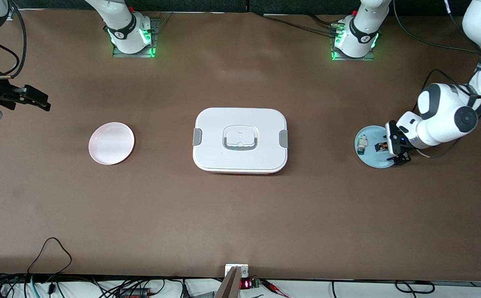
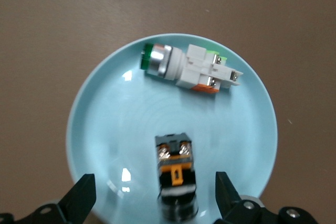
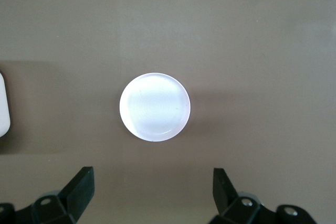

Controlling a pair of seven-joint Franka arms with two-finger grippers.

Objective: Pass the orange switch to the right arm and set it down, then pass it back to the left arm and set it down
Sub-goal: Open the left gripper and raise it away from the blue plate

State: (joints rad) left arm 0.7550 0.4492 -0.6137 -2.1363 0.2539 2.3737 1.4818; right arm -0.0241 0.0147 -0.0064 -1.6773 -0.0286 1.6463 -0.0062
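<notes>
**A:** ok so the left gripper (image 2: 155,203) is sitting with its jaws spread wide, gripping nothing. It's hanging low over the light blue plate (image 1: 369,159) at the left arm's end of the table, and the orange switch (image 2: 176,174) is lying on that plate right between the two fingers (image 2: 81,198), not touching either one as far as I'm seeing.

**B:** yep, and the white-and-green part (image 2: 191,69) is lying on the same plate, apart from the switch. What's the other arm doing?

**A:** right gripper (image 3: 152,195) is also holding its jaws wide apart, empty, waiting up in the air at the right arm's end of the table. Its wrist view is looking down on the pink plate (image 1: 111,143).

**B:** and the box (image 1: 240,140) is sitting mid-table between the two plates, lid on, well apart from both.
</notes>
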